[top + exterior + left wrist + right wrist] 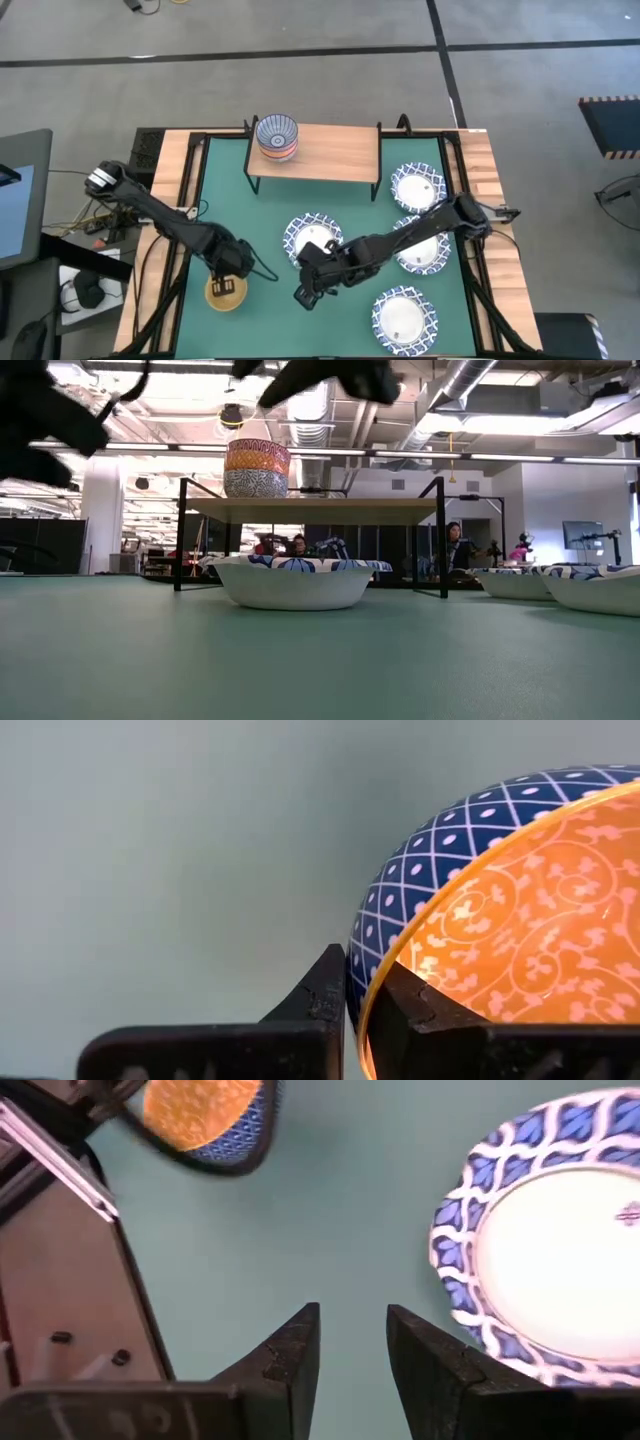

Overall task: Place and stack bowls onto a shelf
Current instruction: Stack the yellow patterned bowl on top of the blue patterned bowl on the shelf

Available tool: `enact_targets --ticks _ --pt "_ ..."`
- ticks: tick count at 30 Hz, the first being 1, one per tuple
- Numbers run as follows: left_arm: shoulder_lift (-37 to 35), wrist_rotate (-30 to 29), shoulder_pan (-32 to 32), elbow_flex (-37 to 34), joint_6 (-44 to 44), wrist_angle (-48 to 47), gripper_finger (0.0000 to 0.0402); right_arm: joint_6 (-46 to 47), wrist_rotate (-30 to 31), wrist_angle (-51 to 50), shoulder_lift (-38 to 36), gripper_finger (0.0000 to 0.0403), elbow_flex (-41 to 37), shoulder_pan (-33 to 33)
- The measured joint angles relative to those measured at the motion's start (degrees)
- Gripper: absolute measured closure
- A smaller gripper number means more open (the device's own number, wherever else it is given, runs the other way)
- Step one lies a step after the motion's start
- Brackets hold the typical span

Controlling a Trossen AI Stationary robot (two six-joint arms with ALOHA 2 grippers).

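Gripping the yellow-orange bowl by its rim, left end effector clenched.

No readable words, labels, brands or numbers anywhere: not on bowls, shelf, table or room beyond.

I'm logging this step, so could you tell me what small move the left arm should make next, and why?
Probably lift straight up: the left gripper is shut on the rim of the yellow-orange bowl, which looks low over the table, far from the shelf.
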Motion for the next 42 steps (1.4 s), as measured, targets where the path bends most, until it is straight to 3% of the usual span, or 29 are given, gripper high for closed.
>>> enact_targets --ticks 7,11,18,22,29,36,42 --pt "-6.6 -5.6 13.2 11.0 5.4 -11.7 0.0397 -0.1 4.6 -10.0 -8.2 0.0276 0.0 -0.7" --pt "-7.4 -12.7 24.1 23.7 8.9 -19.9 0.0397 1.6 8.0 -18.0 -12.1 0.028 0.0 -1.5" --pt "-3.3 -21.0 43.3 46.6 18.7 -21.5 0.0397 3.5 9.3 -27.1 -16.6 0.0281 0.0 -3.3" --pt "3.0 -20.8 53.3 56.6 24.1 -21.7 0.0397 3.5 9.4 -28.8 -16.7 0.0281 0.0 -4.0" --pt "16.2 -15.5 64.1 70.8 31.9 -24.8 0.0392 6.0 9.4 -35.5 -16.1 0.0281 -0.1 -3.1" --pt "27.4 -11.2 69.9 82.7 35.4 -32.4 0.0391 7.6 10.7 -38.5 -16.2 0.0281 -0.1 -1.7" --pt "32.0 -10.6 71.4 85.7 37.8 -35.2 0.039 6.7 11.8 -40.9 -16.3 0.0281 -0.1 -2.4"
